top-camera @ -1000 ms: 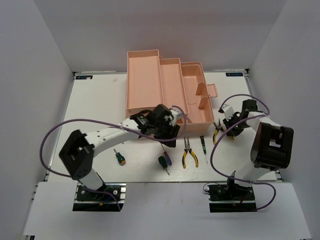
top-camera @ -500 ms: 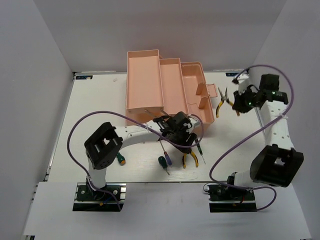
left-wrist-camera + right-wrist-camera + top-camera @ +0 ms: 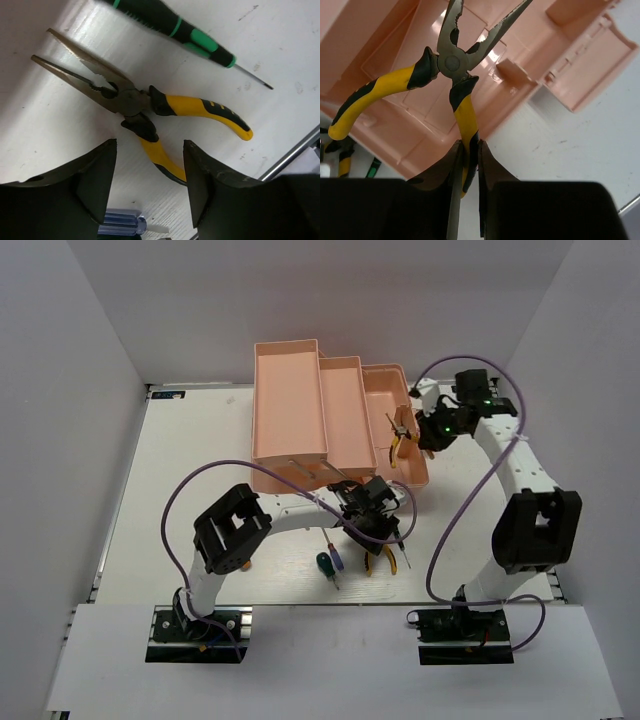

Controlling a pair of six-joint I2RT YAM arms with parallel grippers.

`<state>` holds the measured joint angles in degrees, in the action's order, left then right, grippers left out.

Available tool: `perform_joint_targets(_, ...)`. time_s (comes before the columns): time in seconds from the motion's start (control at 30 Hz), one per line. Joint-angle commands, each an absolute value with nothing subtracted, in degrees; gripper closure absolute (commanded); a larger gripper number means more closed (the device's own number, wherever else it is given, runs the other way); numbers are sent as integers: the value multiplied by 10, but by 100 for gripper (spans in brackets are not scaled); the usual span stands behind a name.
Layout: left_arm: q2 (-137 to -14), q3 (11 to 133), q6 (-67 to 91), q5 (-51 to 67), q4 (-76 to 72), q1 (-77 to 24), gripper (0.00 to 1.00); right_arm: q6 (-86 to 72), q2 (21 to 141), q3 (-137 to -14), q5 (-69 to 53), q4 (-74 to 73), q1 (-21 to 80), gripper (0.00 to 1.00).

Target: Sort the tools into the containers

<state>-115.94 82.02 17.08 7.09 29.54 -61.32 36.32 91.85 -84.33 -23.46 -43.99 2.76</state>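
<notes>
The held pliers point(image 3: 451, 62) hung over the toolbox's point(image 3: 288, 400) right-hand section, one handle pinched in the right gripper's point(image 3: 468, 150) nearly closed jaws, that arm stretched far forward. The second pliers point(image 3: 131, 100) lay on the table point(image 3: 45, 125) under the left gripper point(image 3: 150, 152), which stood wide and empty, its arm bent low.

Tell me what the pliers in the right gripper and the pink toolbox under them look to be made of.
Pliers: the nose and pivot look like bare steel, dull grey with bright glints. The handles seem to be rubbery plastic sleeves, yellow with black ends and a matte finish.
Toolbox: probably moulded plastic, salmon pink, smooth and slightly glossy, with moulded ridges and soft reflections.
</notes>
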Motion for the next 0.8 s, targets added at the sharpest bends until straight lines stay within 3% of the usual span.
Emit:
perform_joint_targets(0.0, -1160, 838, 184, 35, 315, -620, 35, 325, 948, -890, -169, -388, 71, 100)
perform_joint_targets(0.1, -1167, 833, 195, 35, 315, -625, 39, 317, 966, -898, -159, -381, 83, 100)
perform_joint_targets(0.17, -1174, 833, 195, 40, 309, -631, 46, 315, 973, -906, -169, -393, 89, 86)
perform_joint_targets(0.2, -1186, 833, 195, 40, 309, -631, 50, 313, 980, -910, -175, -401, 90, 68)
perform_joint_targets(0.23, -1187, 833, 195, 40, 309, -631, 51, 310, 979, -911, -177, -404, 92, 68)
perform_joint_targets(0.27, -1194, 838, 195, 47, 309, -631, 52, 306, 979, -912, -183, -410, 92, 55)
perform_joint_targets(0.33, -1201, 844, 195, 47, 315, -636, 57, 300, 970, -909, -190, -408, 90, 45)
perform_joint_targets(0.57, -1220, 866, 185, 47, 337, -642, 75, 265, 915, -868, -196, -398, 79, 41)
perform_joint_targets(0.67, -1220, 866, 185, 35, 351, -642, 93, 251, 884, -837, -193, -389, 62, 39)
perform_joint_targets(0.77, -1210, 866, 179, 30, 356, -647, 100, 236, 871, -822, -188, -393, 44, 39)
